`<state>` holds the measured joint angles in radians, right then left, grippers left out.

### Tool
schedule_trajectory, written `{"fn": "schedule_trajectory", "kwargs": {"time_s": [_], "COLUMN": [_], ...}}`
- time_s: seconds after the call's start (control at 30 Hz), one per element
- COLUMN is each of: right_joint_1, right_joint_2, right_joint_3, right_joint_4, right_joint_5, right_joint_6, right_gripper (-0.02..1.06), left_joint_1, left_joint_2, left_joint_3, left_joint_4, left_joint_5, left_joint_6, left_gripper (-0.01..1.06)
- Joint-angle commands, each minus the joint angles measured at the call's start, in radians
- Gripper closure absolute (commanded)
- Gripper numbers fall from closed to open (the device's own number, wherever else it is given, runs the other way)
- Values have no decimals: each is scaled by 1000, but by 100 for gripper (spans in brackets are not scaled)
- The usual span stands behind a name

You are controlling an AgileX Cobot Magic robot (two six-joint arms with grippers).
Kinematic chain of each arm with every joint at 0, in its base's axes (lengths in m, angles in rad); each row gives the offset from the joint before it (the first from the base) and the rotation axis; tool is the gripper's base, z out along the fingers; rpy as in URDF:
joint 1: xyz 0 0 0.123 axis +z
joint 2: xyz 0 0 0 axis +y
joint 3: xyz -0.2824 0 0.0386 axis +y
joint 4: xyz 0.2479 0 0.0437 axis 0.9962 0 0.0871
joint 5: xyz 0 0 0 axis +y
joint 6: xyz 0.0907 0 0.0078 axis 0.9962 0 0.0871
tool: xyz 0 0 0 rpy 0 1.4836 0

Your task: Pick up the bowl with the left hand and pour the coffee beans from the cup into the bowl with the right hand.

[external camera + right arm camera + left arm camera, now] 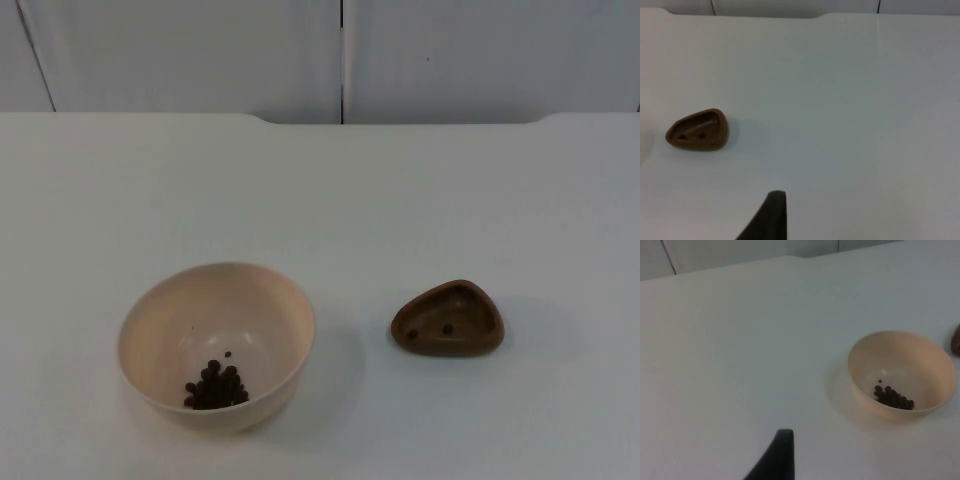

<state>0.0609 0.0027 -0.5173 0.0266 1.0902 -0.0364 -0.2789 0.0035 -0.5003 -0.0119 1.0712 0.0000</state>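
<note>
Cream bowl, brown cup

A tapered black fingers tip in each wrist view, matte and smooth-edged.

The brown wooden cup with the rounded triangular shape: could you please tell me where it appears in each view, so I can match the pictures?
Top view: the brown wooden triangular cup sits on the white table, to the right of the cream round bowl.
Left wrist view: a dark sliver of it shows at the picture's edge, beyond the bowl.
Right wrist view: it stands alone on the table.
Shared landmark: the dark seam in the grey partition wall.
</note>
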Motion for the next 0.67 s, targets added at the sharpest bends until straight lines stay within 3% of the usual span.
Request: {"fn": "schedule_trajectory", "kwargs": {"time_s": [0.0,0.4,0.63], "right_joint_1": [-7,-7,-8], "right_joint_2": [-3,-3,-3], "right_joint_3": [2,2,2], "right_joint_4": [3,3,5], "right_joint_5": [-12,-12,-12], "right_joint_6": [2,2,2], "right_gripper": [-1,-1,-1], "left_joint_1": [31,206,262], "left_joint_2": [-4,-4,-4], "left_joint_3": [5,5,5], "left_joint_4": [1,1,1], "left_joint_5": [2,2,2], "left_joint_6": [0,0,0], "left_gripper": [0,0,0]}}
